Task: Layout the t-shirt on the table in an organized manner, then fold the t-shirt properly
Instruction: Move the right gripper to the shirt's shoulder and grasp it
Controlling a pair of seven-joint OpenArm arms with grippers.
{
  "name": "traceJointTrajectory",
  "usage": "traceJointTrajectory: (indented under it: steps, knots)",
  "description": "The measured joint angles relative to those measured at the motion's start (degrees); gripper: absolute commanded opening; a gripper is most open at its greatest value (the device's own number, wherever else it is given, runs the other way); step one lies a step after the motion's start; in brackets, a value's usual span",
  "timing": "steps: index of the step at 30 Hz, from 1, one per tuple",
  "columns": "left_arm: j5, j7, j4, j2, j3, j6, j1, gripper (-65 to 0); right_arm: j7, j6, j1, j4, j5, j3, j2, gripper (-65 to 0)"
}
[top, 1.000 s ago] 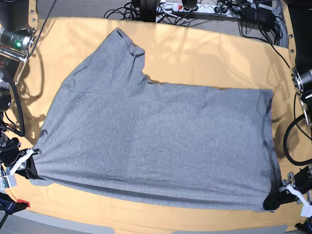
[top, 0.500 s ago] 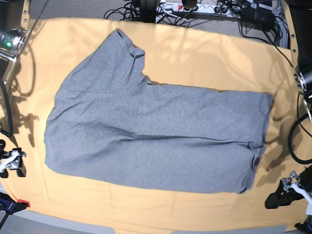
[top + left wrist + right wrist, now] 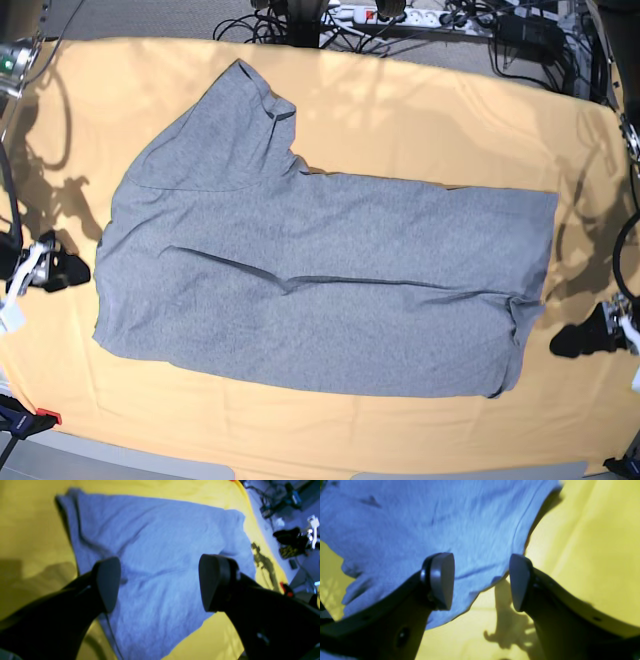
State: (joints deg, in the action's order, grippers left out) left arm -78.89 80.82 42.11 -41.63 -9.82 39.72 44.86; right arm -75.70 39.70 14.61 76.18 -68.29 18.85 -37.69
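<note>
The heather-grey t-shirt (image 3: 320, 290) lies flat on the table (image 3: 420, 120), which is covered by a pale yellow-orange creased cloth, and it shows only its plain grey side; no lettering, brand mark or label can be read on it in any view. Its body stretches across the middle of the table, with the straight hem edge at the base view's right and one short sleeve (image 3: 225, 125) angled up toward the far left corner. A long shallow crease runs across the body, and the fabric bunches slightly at the lower right corner of the hem. The left gripper (image 3: 585, 342) sits over bare cloth just off that bunched corner, apart from the shirt, and its own camera shows its two black fingers (image 3: 107, 582) spread wide with nothing between them, the grey fabric lying below. The right gripper (image 3: 60, 270) hovers at the opposite end, just beside the shirt's edge at the base view's left, and its wrist view shows its fingertips (image 3: 442, 580) parted and empty above the edge of the shirt; that view is blurred, so whether a tip brushes the fabric is hard to say. Beyond the far edge of the table lie a white power strip (image 3: 385, 14) and a tangle of black cables (image 3: 300, 22).
</note>
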Motion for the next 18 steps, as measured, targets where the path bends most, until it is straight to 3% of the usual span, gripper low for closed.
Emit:
traceJointTrajectory:
  steps: [4,10,18]
  knots:
    - [-0.37,0.07,0.0,-0.63,0.02,0.0,-2.62,-15.8,-3.32,-0.02,-4.33,0.04,-3.74,4.2,1.38,-29.5]
    - [-1.27,0.07,0.0,-3.3,0.04,0.0,-3.78,-15.8,-5.14,0.0,-10.25,0.04,-13.18,15.76,6.75,-29.4]
    - [-2.58,0.07,0.0,-5.27,0.07,0.0,-3.76,-15.8,-4.98,0.0,-17.86,0.04,-14.23,18.78,11.08,-29.4]
